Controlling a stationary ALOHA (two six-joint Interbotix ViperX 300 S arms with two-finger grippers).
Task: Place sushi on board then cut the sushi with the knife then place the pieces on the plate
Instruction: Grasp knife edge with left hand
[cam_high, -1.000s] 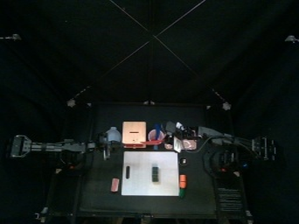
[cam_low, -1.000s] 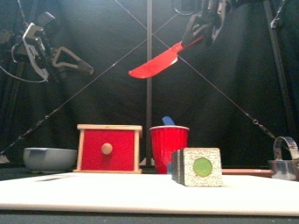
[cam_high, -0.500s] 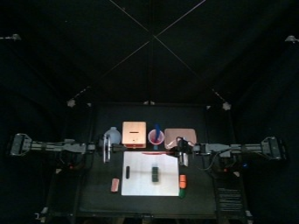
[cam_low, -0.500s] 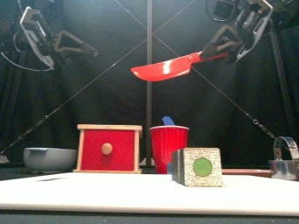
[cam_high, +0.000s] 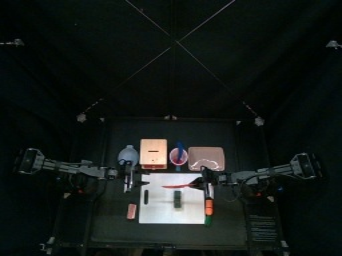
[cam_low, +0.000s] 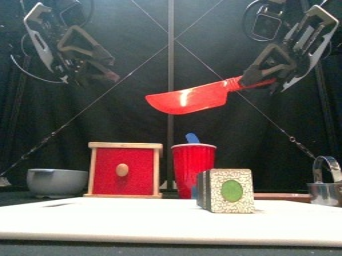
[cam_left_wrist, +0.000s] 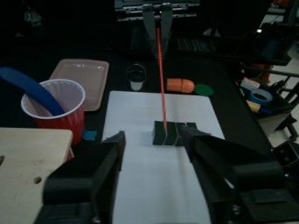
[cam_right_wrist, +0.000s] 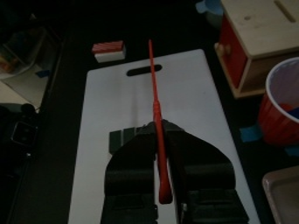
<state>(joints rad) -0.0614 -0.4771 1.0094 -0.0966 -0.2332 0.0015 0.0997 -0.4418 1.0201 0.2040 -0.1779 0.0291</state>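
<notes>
One sushi roll (cam_low: 227, 190) stands on the white cutting board (cam_low: 134, 220) at the front of the bench (cam_high: 114, 230). High over the board we see the right pincer (cam_low: 257, 78) pinching the handle of a red knife (cam_low: 194, 97), whose blade is well clear of the roll. Behind the board we find a blue-grey bowl (cam_low: 56, 181), a wooden box (cam_low: 123, 170), a red cup (cam_low: 193, 168) holding a blue knife (cam_low: 191, 138), the pink tray (cam_high: 206, 156) and a metal cutter (cam_low: 326, 180), while the left pincer (cam_left_wrist: 155, 145) hangs aloft, jaws spread.
</notes>
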